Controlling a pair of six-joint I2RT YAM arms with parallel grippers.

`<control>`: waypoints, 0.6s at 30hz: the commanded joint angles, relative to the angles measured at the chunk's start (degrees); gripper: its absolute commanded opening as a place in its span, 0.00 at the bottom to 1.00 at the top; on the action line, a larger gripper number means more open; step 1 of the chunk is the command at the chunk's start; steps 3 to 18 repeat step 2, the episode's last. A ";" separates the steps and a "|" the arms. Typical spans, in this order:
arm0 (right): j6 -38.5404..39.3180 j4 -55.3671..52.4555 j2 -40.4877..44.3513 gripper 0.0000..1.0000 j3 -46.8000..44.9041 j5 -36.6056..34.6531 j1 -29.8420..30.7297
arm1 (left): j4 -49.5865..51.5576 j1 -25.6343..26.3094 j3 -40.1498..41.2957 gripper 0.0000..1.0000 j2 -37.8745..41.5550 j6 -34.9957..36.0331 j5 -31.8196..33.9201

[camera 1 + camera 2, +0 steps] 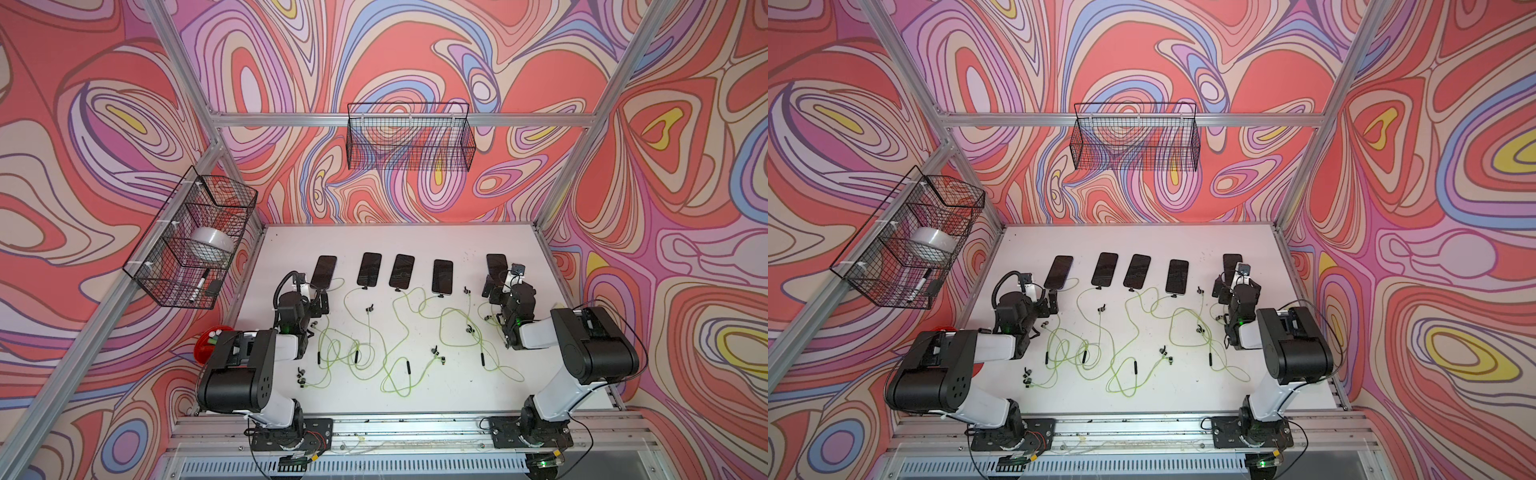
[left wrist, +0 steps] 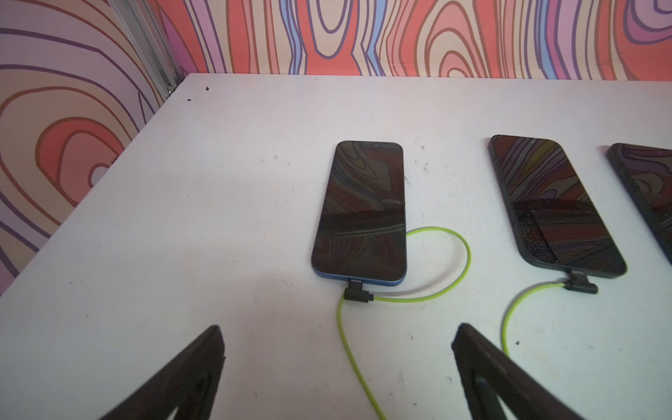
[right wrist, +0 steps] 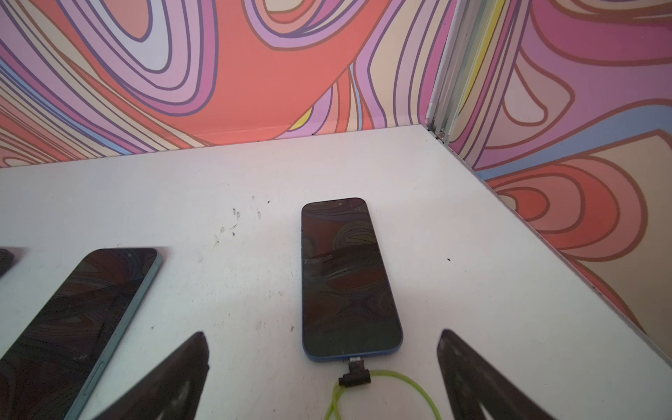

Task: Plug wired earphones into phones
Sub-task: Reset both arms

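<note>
Several phones lie in a row on the white table, each with yellow-green wired earphones trailing toward the front. My left gripper is open just in front of the leftmost phone. That phone's dark plug sits in its port, and the cable runs between the jaws. My right gripper is open at the near end of the rightmost phone. Its plug sits at the port with a sliver of metal showing. Neither gripper holds anything.
A wire basket hangs on the back wall. Another basket on the left wall holds a white roll and a marker. A red bowl sits by the left arm. Earbuds and remotes lie among looping cables mid-table.
</note>
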State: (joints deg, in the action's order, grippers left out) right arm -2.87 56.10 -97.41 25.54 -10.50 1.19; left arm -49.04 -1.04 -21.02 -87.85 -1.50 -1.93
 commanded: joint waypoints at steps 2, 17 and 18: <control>-0.11 0.10 -0.76 0.98 0.71 -0.30 -0.14 | -0.70 0.34 -1.04 1.00 -0.28 0.51 -0.30; -0.11 0.10 -0.76 0.98 0.71 -0.30 -0.14 | -0.70 0.34 -1.04 1.00 -0.28 0.51 -0.30; -0.11 0.10 -0.76 0.98 0.71 -0.30 -0.14 | -0.70 0.34 -1.04 1.00 -0.28 0.51 -0.30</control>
